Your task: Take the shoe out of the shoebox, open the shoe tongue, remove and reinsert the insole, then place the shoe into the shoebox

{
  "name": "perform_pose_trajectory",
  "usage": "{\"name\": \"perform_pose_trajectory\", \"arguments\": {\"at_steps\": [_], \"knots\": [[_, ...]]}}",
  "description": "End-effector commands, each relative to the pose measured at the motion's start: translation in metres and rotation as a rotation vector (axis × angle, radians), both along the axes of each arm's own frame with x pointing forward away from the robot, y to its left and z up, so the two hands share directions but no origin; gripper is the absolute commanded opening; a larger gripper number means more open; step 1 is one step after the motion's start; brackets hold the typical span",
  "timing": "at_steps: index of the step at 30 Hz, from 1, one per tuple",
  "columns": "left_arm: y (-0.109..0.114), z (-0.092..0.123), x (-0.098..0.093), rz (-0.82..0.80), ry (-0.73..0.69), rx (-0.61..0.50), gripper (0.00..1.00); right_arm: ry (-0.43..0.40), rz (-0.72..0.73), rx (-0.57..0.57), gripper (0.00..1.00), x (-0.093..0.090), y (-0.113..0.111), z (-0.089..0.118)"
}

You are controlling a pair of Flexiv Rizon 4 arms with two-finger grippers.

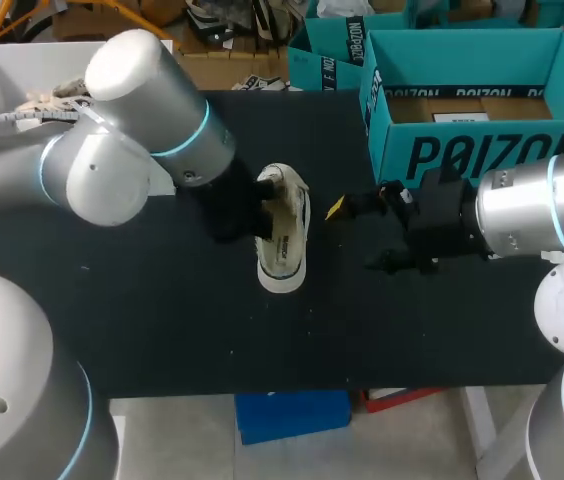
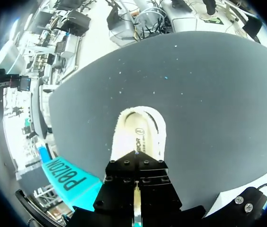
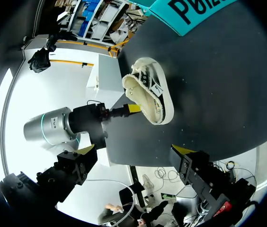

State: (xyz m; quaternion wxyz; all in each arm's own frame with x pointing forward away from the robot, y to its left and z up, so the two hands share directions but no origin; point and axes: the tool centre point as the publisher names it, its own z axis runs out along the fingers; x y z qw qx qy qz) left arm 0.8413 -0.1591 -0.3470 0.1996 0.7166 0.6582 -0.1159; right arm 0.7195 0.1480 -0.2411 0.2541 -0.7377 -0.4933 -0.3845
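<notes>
Resting upright on the counter (image 1: 162, 320), the shoe (image 1: 284, 240) touched the left hand (image 1: 252, 205), whose grip could not be told; the right hand (image 3: 135, 149) stood apart nearby.

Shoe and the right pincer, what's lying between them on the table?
Nothing: only bare black table between the right pincer and the shoe, clearest in the head view.

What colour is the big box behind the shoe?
The shoebox is turquoise with dark lettering on its front; the head view shows it best.
</notes>
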Motion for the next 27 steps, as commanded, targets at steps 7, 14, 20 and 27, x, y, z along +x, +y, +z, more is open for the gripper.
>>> {"name": "perform_pose_trajectory", "arguments": {"at_steps": [7,14,20,27], "knots": [[0.052,0.047,-0.009,0.048,-0.029,-0.041,0.00,0.000,-0.001,-0.002,1.00,0.000,0.001,0.000],[0.065,0.043,0.016,0.211,0.030,-0.134,0.00,0.000,-0.001,-0.002,1.00,0.000,0.001,0.000],[0.065,0.038,0.047,0.368,0.130,-0.222,0.00,0.000,-0.001,-0.002,1.00,0.000,0.001,0.000],[0.045,0.031,0.087,0.501,0.210,-0.309,0.00,0.000,-0.001,-0.002,1.00,0.000,0.001,0.000]]}}
